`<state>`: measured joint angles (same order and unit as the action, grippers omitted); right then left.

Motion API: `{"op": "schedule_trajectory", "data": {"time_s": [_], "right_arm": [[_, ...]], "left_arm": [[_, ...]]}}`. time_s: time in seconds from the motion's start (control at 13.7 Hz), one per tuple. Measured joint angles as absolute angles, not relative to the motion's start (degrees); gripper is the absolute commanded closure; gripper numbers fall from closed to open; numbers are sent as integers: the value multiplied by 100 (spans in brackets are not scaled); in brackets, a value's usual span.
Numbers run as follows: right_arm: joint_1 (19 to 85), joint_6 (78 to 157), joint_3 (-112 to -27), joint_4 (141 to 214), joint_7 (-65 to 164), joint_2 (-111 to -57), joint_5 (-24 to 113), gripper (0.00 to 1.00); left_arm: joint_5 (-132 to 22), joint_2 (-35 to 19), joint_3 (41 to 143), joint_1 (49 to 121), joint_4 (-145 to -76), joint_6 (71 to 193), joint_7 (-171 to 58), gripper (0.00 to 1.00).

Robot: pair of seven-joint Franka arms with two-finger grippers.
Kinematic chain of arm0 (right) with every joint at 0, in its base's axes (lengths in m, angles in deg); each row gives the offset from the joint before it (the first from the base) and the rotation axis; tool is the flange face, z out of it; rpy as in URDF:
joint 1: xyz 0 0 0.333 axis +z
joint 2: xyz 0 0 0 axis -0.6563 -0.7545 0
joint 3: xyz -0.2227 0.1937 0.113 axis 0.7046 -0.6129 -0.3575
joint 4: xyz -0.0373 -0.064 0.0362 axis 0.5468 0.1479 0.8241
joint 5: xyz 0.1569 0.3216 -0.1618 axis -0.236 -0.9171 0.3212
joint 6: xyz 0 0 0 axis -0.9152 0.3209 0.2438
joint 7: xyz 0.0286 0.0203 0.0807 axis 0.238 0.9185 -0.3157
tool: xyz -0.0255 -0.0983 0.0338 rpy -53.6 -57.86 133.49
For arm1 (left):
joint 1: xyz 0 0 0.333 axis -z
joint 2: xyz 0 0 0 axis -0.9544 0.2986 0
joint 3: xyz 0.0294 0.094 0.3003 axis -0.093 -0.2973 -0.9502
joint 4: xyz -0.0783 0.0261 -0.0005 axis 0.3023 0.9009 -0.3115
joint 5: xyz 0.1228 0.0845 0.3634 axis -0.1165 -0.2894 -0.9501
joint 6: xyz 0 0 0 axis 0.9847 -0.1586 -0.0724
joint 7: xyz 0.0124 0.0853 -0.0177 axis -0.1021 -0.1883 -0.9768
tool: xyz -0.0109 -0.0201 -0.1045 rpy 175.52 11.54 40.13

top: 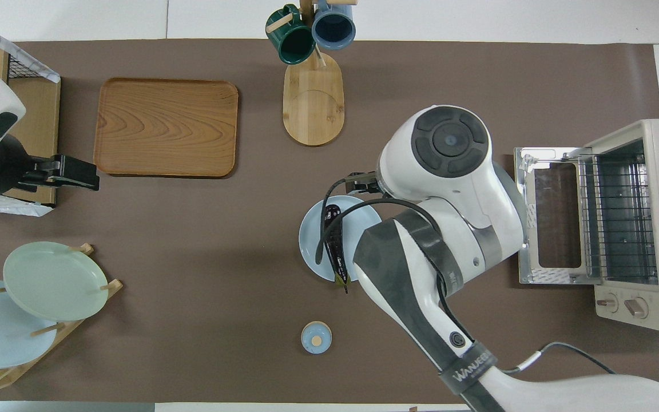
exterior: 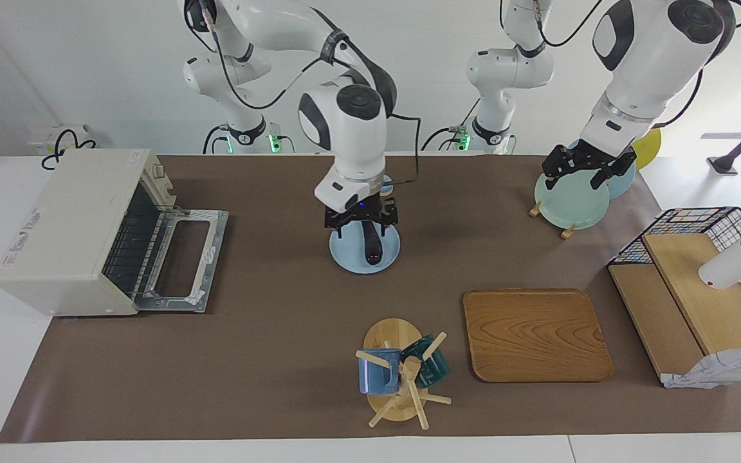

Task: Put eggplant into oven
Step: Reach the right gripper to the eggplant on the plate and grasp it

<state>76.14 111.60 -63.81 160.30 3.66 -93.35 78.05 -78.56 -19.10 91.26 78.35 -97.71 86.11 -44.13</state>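
first, in the facing view, you see the right gripper (exterior: 362,222) low over the light blue plate (exterior: 388,256) at mid-table, its fingers down at the eggplant (exterior: 372,244) that lies on that plate; you cannot tell whether they pinch it. the oven (exterior: 71,231) stands at the right arm's end of the table, its door (exterior: 185,260) folded down flat and open. the left gripper (exterior: 586,168) waits near the green plate (exterior: 570,202) in the plate rack, fingers spread.

next, in the overhead view, you see the eggplant (top: 334,240) lying across the light blue plate (top: 313,252), partly under the right arm. the oven (top: 630,223) shows its wire rack (top: 615,220) through the open front. the left gripper (top: 72,171) sits beside the wooden tray (top: 166,127).
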Motion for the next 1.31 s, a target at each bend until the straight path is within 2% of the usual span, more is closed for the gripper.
{"op": "schedule_trajectory", "data": {"time_s": [0.15,0.36,0.58,0.73,0.8,1.02,1.31], "right_arm": [[7989,11489,-6380,15898,-195,-9749,7888,0],[8124,12036,-6365,15880,-426,-9990,7910,3],[8096,12061,-6339,16023,-426,-9998,7940,38],[8124,12147,-6345,16197,-426,-9984,7942,55],[8143,12242,-6354,16313,-426,-9969,7942,58],[8249,12494,-6364,16611,-426,-9905,7942,59],[8381,12692,-6366,16986,-426,-9836,7942,69]], "left_arm": [[-7865,-1877,9126,7824,-9771,8611,-4243,0],[-7868,-1877,9151,7745,-9767,8612,-4091,0],[-7868,-1877,9165,7744,-9762,8609,-4080,0],[-7868,-1877,9166,7744,-9744,8592,-4079,0],[-7868,-1877,9166,7743,-9734,8577,-4079,0],[-7868,-1878,9166,7742,-9711,8571,-4079,0],[-7868,-1892,9166,7741,-9710,8571,-4079,0]]}}
